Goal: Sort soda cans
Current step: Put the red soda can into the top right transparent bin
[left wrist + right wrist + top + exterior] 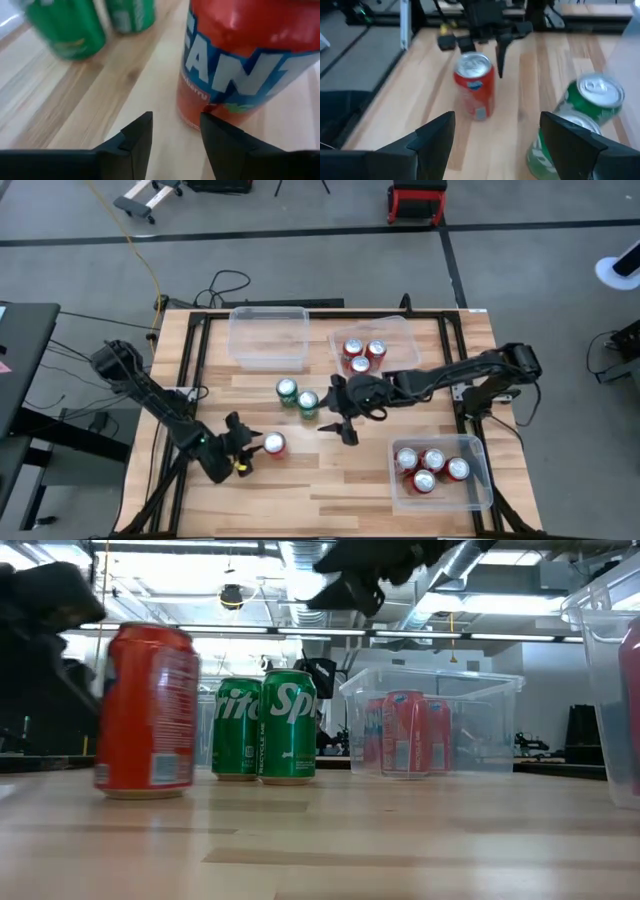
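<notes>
Red Fanta can stands just beyond the left gripper, whose narrow jaws hold nothing. Only the low view reads "Sprite" on both green cans, below the right gripper, jaws wide.

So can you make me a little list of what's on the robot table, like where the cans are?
loose red can: standing on the table, just in front of the left gripper
green cans: two, standing together mid-table
right gripper: open, above the table beside the green cans
bins with red cans: two
empty bin
</notes>
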Motion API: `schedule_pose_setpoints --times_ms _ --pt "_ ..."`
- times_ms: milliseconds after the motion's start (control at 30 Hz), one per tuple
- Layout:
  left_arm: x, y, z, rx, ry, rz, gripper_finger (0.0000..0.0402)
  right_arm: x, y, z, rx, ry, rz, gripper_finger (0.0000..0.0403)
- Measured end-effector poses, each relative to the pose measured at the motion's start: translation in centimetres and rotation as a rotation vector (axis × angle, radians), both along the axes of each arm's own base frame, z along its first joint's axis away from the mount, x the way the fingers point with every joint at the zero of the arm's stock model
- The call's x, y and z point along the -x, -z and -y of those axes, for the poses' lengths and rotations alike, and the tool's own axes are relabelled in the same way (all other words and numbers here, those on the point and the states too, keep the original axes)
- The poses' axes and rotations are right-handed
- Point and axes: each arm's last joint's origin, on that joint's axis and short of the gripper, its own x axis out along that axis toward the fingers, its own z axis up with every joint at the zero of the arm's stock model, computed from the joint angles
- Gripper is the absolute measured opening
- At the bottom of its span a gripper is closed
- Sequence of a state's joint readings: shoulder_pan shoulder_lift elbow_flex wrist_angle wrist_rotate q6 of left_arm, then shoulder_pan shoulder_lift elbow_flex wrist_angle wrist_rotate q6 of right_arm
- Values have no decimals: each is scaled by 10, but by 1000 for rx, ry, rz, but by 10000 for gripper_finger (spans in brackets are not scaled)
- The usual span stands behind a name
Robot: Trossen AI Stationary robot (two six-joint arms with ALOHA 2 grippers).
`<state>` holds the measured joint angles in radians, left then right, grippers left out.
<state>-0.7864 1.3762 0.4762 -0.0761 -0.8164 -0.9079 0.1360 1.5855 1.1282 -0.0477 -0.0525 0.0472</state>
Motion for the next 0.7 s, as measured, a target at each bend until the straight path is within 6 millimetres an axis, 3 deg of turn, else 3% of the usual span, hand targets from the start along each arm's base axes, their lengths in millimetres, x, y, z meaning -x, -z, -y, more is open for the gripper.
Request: schedule_pose_setpoints --times_ms 167,367,700 --pt "-19 -5 -11 -24 22 39 158 1 7 7 12 11 -61 310" --pt "-38 -14 -23 17 36 100 158 8 13 -6 -1 -222 -132 311" --pt "-53 -25 -32 9 56 195 157 12 16 -14 -23 -219 -182 311"
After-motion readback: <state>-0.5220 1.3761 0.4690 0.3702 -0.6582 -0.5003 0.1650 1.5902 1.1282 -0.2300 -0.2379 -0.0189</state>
